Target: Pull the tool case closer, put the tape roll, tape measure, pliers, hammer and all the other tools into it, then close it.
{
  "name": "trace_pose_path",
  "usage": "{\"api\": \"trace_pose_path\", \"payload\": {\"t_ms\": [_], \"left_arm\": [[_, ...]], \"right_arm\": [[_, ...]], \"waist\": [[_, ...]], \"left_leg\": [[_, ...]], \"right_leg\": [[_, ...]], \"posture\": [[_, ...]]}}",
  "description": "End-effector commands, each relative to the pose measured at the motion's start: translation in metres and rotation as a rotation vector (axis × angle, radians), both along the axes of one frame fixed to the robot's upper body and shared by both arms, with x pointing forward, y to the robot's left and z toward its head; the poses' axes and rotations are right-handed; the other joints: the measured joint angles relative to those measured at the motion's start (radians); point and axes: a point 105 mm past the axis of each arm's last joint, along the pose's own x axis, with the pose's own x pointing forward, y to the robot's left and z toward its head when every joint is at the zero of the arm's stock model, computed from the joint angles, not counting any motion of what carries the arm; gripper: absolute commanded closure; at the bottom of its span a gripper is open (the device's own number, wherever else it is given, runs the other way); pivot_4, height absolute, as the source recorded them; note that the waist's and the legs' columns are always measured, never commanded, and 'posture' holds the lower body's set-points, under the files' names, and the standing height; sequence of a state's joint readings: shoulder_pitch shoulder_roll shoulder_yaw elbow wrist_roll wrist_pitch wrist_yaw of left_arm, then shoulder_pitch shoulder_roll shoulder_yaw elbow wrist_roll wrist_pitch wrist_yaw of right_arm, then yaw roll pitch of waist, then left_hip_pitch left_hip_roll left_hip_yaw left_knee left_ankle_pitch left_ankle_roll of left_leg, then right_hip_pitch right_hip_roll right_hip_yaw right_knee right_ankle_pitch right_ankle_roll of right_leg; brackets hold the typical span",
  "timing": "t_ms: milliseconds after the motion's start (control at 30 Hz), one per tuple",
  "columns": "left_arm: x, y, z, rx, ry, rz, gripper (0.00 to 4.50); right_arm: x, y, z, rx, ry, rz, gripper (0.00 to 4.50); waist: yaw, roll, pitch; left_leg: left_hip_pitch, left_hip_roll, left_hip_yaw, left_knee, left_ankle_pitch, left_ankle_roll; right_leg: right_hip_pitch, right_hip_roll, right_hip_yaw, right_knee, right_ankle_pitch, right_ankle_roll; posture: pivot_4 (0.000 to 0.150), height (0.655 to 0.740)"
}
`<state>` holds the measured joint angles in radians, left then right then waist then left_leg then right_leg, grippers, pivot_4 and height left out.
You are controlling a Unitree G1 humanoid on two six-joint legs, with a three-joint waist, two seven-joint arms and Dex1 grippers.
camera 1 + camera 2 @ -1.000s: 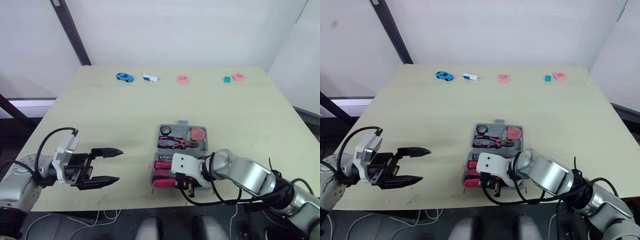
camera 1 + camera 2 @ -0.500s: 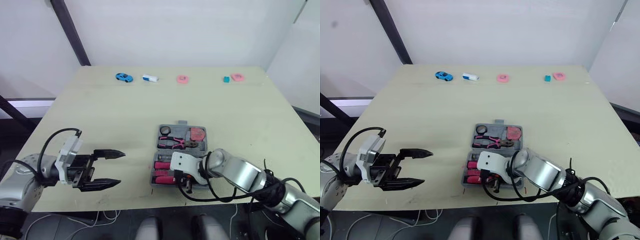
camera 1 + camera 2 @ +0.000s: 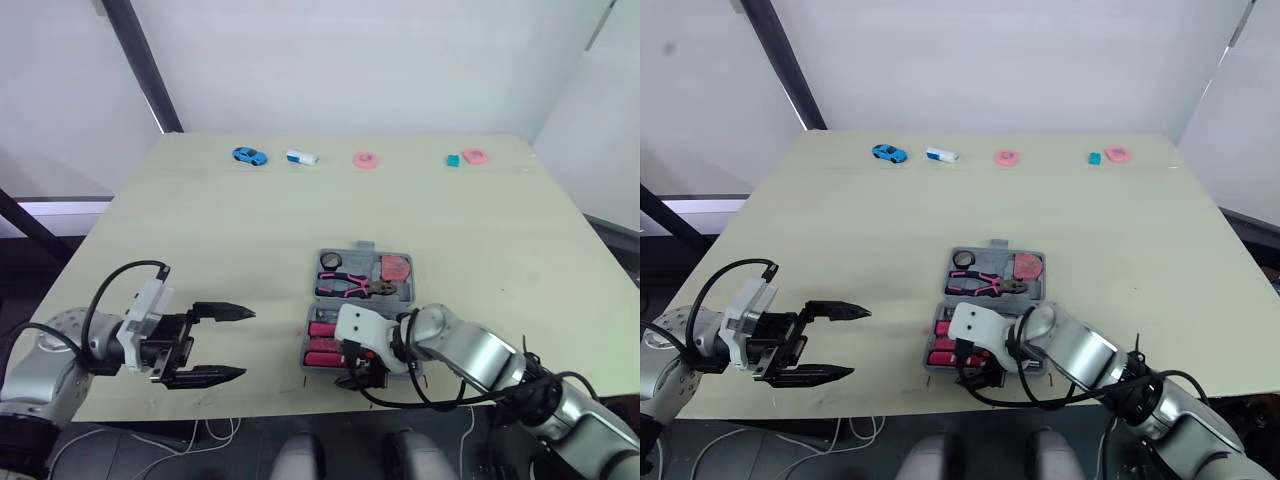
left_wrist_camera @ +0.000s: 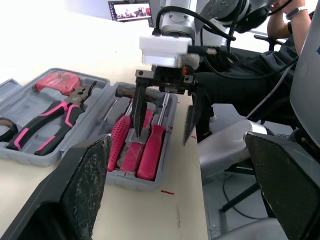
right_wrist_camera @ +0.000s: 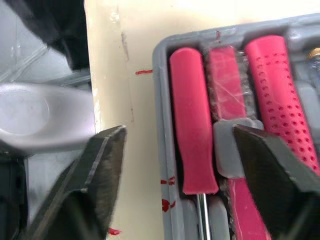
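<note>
Well forward on the surface (image 3: 230, 230), right of centre, the grey case (image 4: 22, 97) lies open. Its far half holds a black tape roll (image 3: 329, 262), pink-handled pliers (image 3: 352, 288) and a pink tape measure (image 3: 397, 267), its near half a row of pink-handled screwdrivers (image 3: 322, 345). The right gripper (image 4: 162, 137) sits at the case's near edge, fingers apart, one over the screwdrivers and one over the bare surface beside it; the left gripper (image 3: 245, 343) hovers wide open and empty, left of the case.

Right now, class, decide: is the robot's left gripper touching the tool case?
Apart. The left eye view shows a stretch of bare table between the open left gripper and the tool case.
</note>
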<state>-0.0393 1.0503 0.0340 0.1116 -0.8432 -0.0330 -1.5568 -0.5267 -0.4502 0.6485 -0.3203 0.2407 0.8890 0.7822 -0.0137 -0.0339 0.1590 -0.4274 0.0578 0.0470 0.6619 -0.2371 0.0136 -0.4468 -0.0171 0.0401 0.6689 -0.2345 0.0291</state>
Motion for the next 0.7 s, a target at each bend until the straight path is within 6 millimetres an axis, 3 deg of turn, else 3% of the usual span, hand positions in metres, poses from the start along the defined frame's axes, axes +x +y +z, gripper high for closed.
{"api": "trace_pose_path", "payload": {"t_ms": [33,100,200,300,367,400,467,700], "left_arm": [[-0.003,0.000,0.005,-0.013,-0.029,-0.047,0.00],[-0.002,-0.001,0.003,-0.022,-0.025,-0.045,0.00],[-0.002,-0.004,-0.001,-0.031,-0.023,-0.047,0.00],[-0.001,-0.006,-0.003,-0.042,-0.026,-0.047,0.00],[0.000,-0.007,-0.005,-0.049,-0.026,-0.042,0.00],[0.000,-0.008,-0.006,-0.051,-0.026,-0.039,0.00],[0.000,-0.008,-0.007,-0.056,-0.025,-0.031,0.00],[0.002,-0.007,-0.012,-0.065,-0.027,-0.007,0.00]], "right_arm": [[0.007,-0.002,0.031,0.203,-0.108,-0.001,0.98],[0.009,-0.006,0.034,0.337,-0.072,-0.044,0.98],[0.005,-0.014,0.021,0.396,-0.041,-0.048,1.64],[0.005,-0.018,0.005,0.400,-0.042,-0.064,2.87],[0.004,-0.019,-0.002,0.396,-0.044,-0.063,3.50],[0.004,-0.019,-0.004,0.396,-0.045,-0.061,3.56],[0.005,-0.020,-0.011,0.372,-0.044,-0.065,4.47],[0.003,-0.034,-0.070,0.124,-0.022,-0.033,4.47]], "waist": [[0.000,0.000,0.000],[0.000,0.000,0.000],[-0.001,0.000,0.000],[-0.001,0.000,0.000],[-0.001,0.000,0.000],[-0.001,0.000,0.000],[-0.002,0.000,0.000],[-0.003,-0.001,0.000]], "left_leg": [[0.000,0.000,0.000,0.002,0.000,0.000],[-0.001,0.000,0.000,0.003,0.000,0.000],[0.000,0.000,0.000,0.007,0.000,0.000],[0.002,0.000,0.000,0.007,0.000,0.000],[0.002,0.000,0.000,0.008,0.000,0.000],[0.002,0.000,0.000,0.008,0.000,0.000],[0.002,0.000,0.000,0.008,0.000,0.000],[0.005,0.000,0.001,0.008,0.000,0.000]], "right_leg": [[0.000,0.000,0.000,0.000,0.000,0.000],[0.001,0.000,0.000,0.001,0.000,0.001],[0.001,0.001,0.000,0.005,0.000,0.001],[0.001,0.000,0.001,0.008,-0.002,-0.002],[0.001,0.001,0.001,0.009,-0.002,-0.002],[0.001,0.001,0.001,0.009,-0.002,-0.002],[0.001,0.001,0.001,0.009,-0.002,-0.002],[0.003,0.001,0.002,0.009,-0.002,-0.003]], "posture": [[0.150,0.7400],[0.150,0.7400],[0.150,0.7400],[0.150,0.7400],[0.150,0.7400],[0.150,0.7400],[0.150,0.7400],[0.150,0.7400]]}}
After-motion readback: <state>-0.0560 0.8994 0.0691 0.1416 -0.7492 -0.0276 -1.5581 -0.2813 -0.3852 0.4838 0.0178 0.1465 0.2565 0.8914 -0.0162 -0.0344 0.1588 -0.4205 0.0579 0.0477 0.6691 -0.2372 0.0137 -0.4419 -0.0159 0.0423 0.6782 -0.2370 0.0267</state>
